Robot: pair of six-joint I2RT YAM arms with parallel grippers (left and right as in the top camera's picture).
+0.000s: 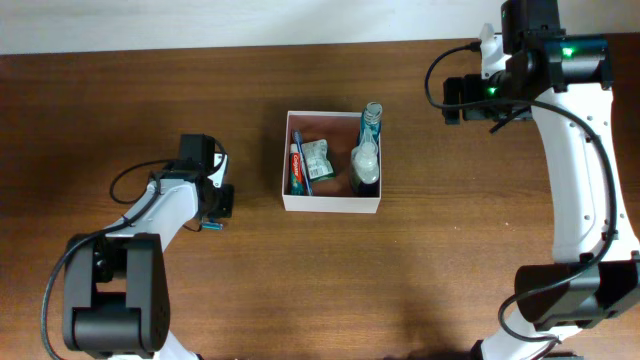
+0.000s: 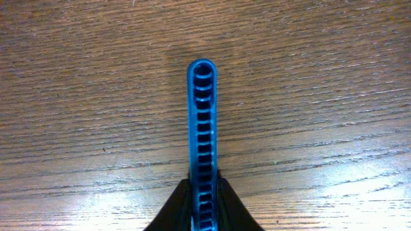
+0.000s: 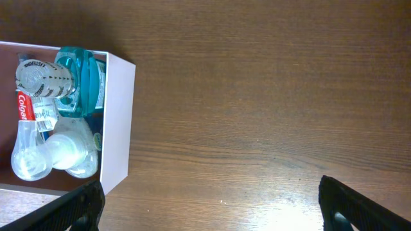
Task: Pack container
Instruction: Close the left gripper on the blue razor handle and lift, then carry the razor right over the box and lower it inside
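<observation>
The container is a square white-walled box with a reddish-brown inside at the table's middle. It holds a red toothpaste tube, a green packet, a clear-capped teal bottle and clear bottles. Its right wall shows in the right wrist view, with the bottles inside. My left gripper is left of the box, low over the table, shut on a narrow blue ribbed plastic piece. My right gripper is open and empty, at the far right, well apart from the box.
Brown wooden table all around. The table's far edge meets a white wall. The arm bases stand at the front left and front right.
</observation>
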